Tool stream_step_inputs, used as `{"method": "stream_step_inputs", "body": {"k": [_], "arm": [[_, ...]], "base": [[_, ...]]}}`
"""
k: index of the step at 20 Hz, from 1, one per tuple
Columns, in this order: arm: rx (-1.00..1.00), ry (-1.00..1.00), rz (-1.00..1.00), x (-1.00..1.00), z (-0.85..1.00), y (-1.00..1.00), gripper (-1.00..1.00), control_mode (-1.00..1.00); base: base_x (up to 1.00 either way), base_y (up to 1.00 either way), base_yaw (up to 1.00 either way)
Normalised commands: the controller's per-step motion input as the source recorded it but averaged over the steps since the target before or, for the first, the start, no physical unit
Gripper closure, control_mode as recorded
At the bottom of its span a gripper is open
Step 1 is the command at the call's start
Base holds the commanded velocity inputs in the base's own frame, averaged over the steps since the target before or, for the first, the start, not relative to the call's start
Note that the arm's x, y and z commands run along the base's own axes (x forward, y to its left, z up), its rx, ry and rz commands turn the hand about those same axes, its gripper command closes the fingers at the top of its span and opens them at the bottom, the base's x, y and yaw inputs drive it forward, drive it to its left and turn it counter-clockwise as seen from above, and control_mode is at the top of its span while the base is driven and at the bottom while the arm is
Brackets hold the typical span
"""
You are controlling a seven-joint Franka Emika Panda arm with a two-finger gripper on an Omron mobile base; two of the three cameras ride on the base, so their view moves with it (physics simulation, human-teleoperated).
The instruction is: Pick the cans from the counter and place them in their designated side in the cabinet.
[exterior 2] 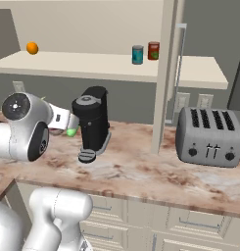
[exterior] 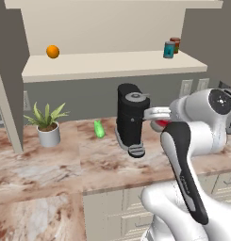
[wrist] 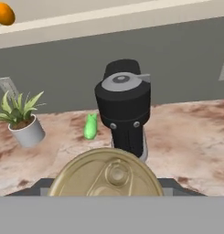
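My gripper (exterior: pixel 158 122) hangs above the counter (exterior: pixel 51 164), just right of the coffee machine, shut on the red can (exterior: pixel 159 125). In the hand view the can's pale gold top (wrist: pixel 106 176) sits at the bottom centre, and the fingertips show on either side of it. The teal-blue can (exterior: pixel 169 49) (exterior 2: pixel 137 55) stands upright on the cabinet's shelf board (exterior: pixel 112 63) (exterior 2: pixel 92 63), toward its right end. A darker red can (exterior: pixel 175 44) (exterior 2: pixel 153 50) stands just behind it.
A black coffee machine (exterior: pixel 130 117) (exterior 2: pixel 92 122) (wrist: pixel 125 109) stands close to my hand. A green bottle (exterior: pixel 99 129) (wrist: pixel 90 126) and a potted plant (exterior: pixel 47 124) (wrist: pixel 22 121) stand further left. An orange (exterior: pixel 53 52) (exterior 2: pixel 32 47) lies on the shelf's left side. A toaster (exterior 2: pixel 207 137) stands at the right.
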Motion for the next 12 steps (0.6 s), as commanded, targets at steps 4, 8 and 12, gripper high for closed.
{"method": "stream_step_inputs", "body": {"k": [4,8,12], "arm": [[0.00,-0.11,-0.03,-0.21,0.29,-0.14,1.00,-1.00],[0.00,-0.09,-0.04,-0.15,0.25,-0.13,1.00,-1.00],[0.00,-0.08,-0.05,-0.23,0.26,-0.20,1.00,-1.00]], "base": [[0.00,0.00,0.00],[0.00,0.00,0.00],[0.00,0.00,0.00]]}}
